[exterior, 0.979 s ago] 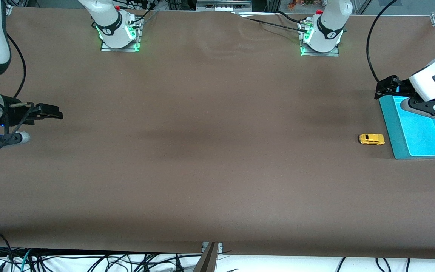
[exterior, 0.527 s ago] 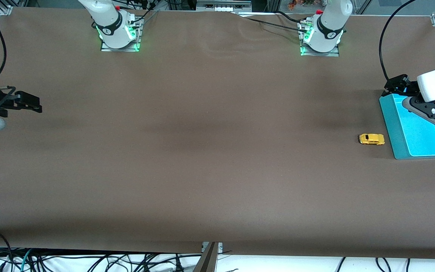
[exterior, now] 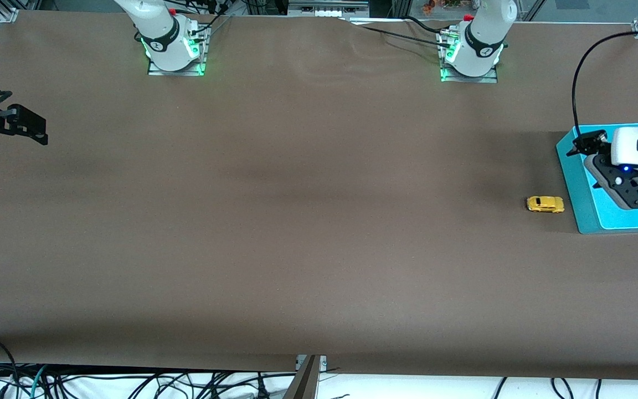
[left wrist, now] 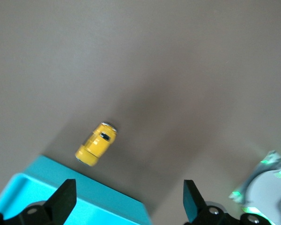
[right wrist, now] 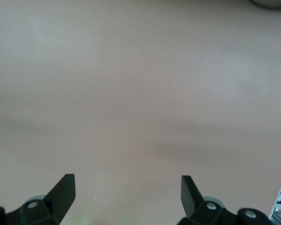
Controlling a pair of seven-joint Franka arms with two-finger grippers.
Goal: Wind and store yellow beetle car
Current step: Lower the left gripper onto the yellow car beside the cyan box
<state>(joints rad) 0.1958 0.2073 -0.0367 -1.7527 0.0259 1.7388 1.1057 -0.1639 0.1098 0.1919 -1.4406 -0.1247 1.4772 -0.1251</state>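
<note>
The yellow beetle car (exterior: 545, 204) stands on the brown table at the left arm's end, just beside the teal tray (exterior: 579, 210). In the left wrist view the car (left wrist: 96, 144) lies on the table past the tray's corner (left wrist: 47, 187). My left gripper (exterior: 587, 144) hangs open and empty over the tray's edge, apart from the car; it also shows open in its own wrist view (left wrist: 129, 190). My right gripper (exterior: 25, 124) is open and empty at the right arm's end of the table, with mostly bare table in its wrist view (right wrist: 128, 183).
The two arm bases (exterior: 174, 50) (exterior: 469, 55) stand along the table edge farthest from the front camera. Cables (exterior: 130, 382) hang below the edge nearest to that camera. The brown table cover (exterior: 297, 221) spreads between the arms.
My left gripper has swung over the tray toward its end of the table and turned. My right gripper has drawn back toward the right arm's end. The car has not moved.
</note>
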